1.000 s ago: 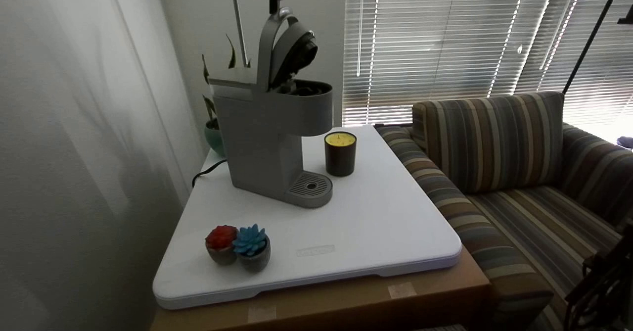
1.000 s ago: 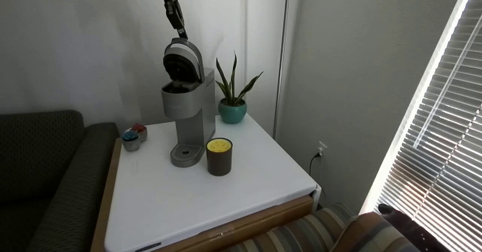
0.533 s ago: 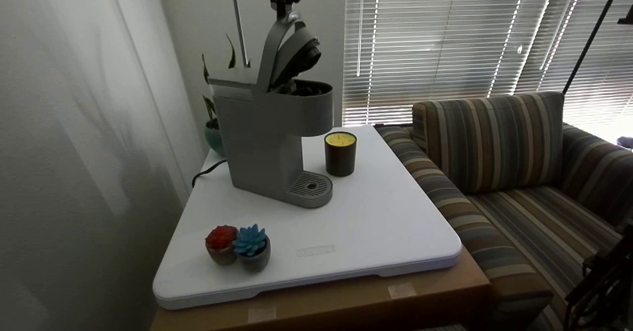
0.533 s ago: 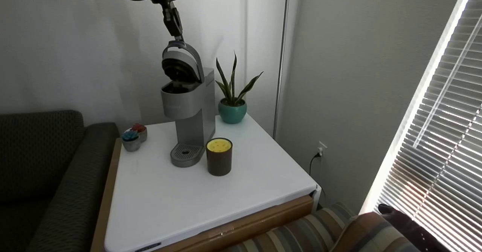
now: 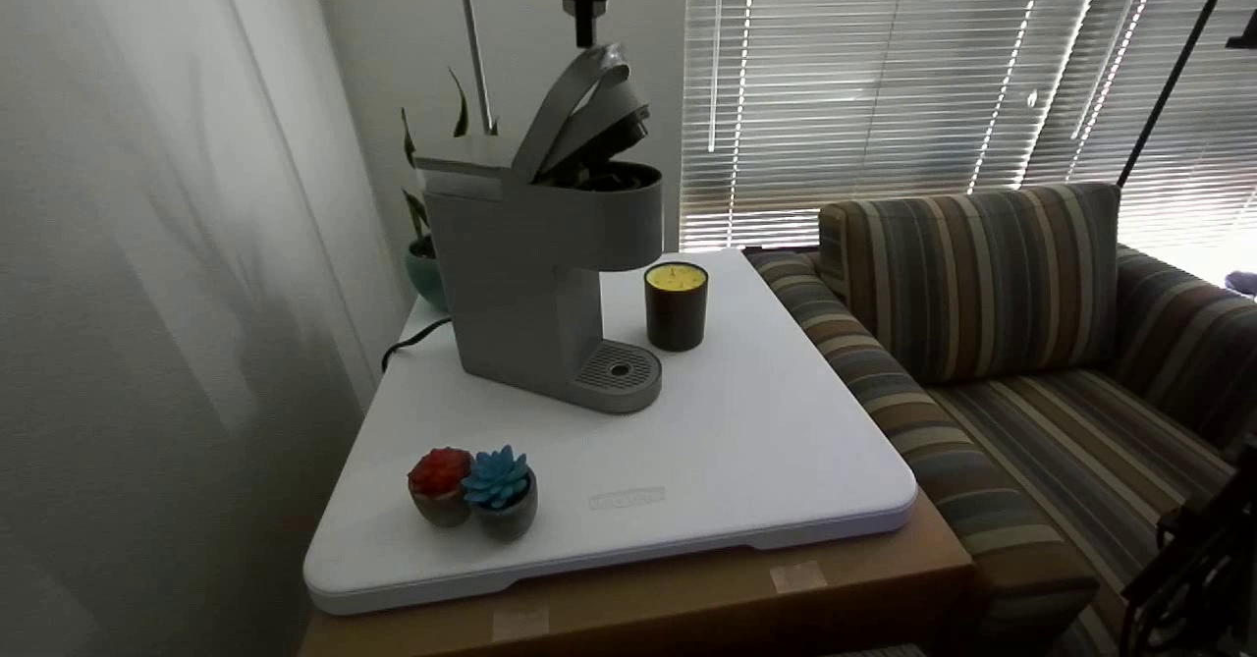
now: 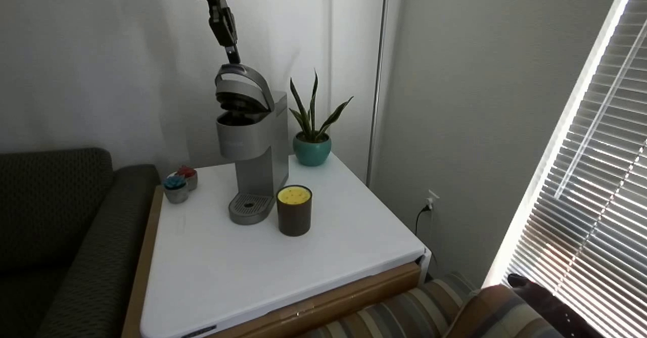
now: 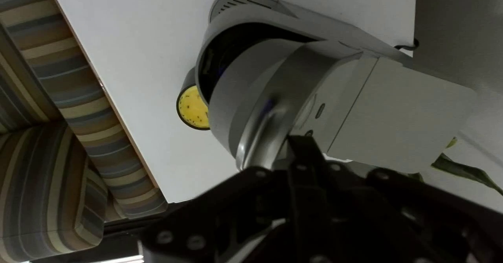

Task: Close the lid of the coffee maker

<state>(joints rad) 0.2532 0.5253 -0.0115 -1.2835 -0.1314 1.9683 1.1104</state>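
The grey coffee maker [image 5: 530,274] stands on the white table; it also shows in an exterior view [image 6: 263,169] and in the wrist view [image 7: 397,109]. Its grey lid [image 5: 596,112] is partly raised, tilted over the open dark brew head, with its black underside showing in an exterior view [image 6: 241,88]. A grey arched handle [image 6: 252,75] rises with the lid. My gripper [image 5: 585,40] is shut with nothing between its fingers. Its tips point down at the handle's top from behind and seem to touch it; the wrist view shows the tips [image 7: 300,140] beside the shiny handle [image 7: 271,131].
A dark jar with a yellow top [image 6: 294,211] stands beside the drip base. A plant in a teal pot [image 6: 312,148] is behind the machine. Small red [image 5: 440,475] and blue [image 5: 499,480] succulents sit near the table's edge. A striped couch [image 5: 982,294] adjoins the table.
My gripper has moved forward and down, over the machine's front. The lid and handle have tilted forward and lower with it. The coffee maker's body has hardly moved.
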